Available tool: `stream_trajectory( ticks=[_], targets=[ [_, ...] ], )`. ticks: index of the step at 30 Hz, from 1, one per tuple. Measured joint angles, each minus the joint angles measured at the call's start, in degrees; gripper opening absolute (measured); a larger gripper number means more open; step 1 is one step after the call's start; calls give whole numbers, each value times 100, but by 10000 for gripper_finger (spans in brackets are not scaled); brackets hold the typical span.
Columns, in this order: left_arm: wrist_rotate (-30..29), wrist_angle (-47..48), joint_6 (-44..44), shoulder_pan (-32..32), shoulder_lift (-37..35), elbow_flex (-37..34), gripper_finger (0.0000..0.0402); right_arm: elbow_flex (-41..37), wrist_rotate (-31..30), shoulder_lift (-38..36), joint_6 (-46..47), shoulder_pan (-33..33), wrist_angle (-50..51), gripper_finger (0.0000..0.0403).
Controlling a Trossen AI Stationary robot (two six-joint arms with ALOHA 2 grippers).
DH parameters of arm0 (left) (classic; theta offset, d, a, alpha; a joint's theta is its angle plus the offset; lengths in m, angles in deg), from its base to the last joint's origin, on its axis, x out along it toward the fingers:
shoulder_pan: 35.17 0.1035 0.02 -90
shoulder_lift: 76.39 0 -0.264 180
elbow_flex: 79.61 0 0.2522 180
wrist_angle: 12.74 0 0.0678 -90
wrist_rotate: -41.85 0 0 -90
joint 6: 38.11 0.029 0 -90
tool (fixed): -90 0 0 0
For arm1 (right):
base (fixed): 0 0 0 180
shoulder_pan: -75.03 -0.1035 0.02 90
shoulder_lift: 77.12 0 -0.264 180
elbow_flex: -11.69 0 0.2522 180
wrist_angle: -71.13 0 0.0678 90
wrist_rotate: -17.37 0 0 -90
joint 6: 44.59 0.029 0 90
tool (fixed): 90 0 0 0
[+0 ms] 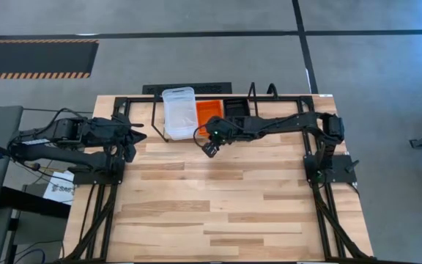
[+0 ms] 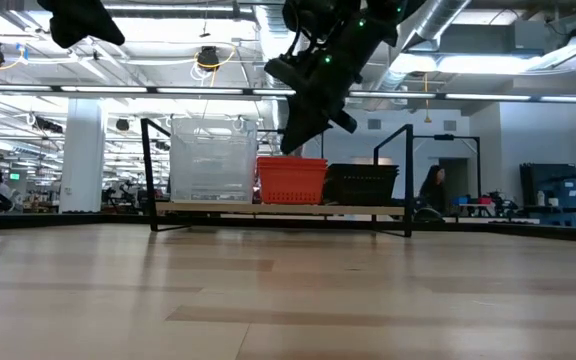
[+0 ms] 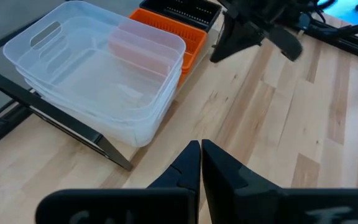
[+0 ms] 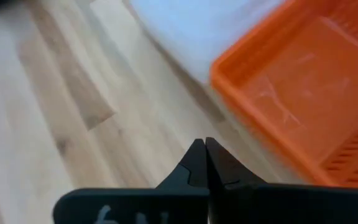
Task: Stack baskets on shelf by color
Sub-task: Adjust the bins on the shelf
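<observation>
The shelf stands at the table's far edge. On it, left to right, sit a stack of clear baskets, an orange-red stack and a black stack. The low view shows the same row: clear, orange-red, black. My right gripper is shut and holds nothing; it hangs in the air just in front of the orange-red baskets. My left gripper is shut too, raised at the table's left, facing the clear baskets.
The wooden slat tabletop spreads in front of the shelf, bare of objects. The arm bases stand at the table's left and right edges. A person is in the room behind.
</observation>
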Motion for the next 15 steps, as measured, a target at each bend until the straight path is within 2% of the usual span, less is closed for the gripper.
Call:
stream_trajectory(
  ticks=[15],
  targets=[
    [-83,3,-28,-1,1,0,0,10,-12,273,-134,326,-155,0]
  ],
)
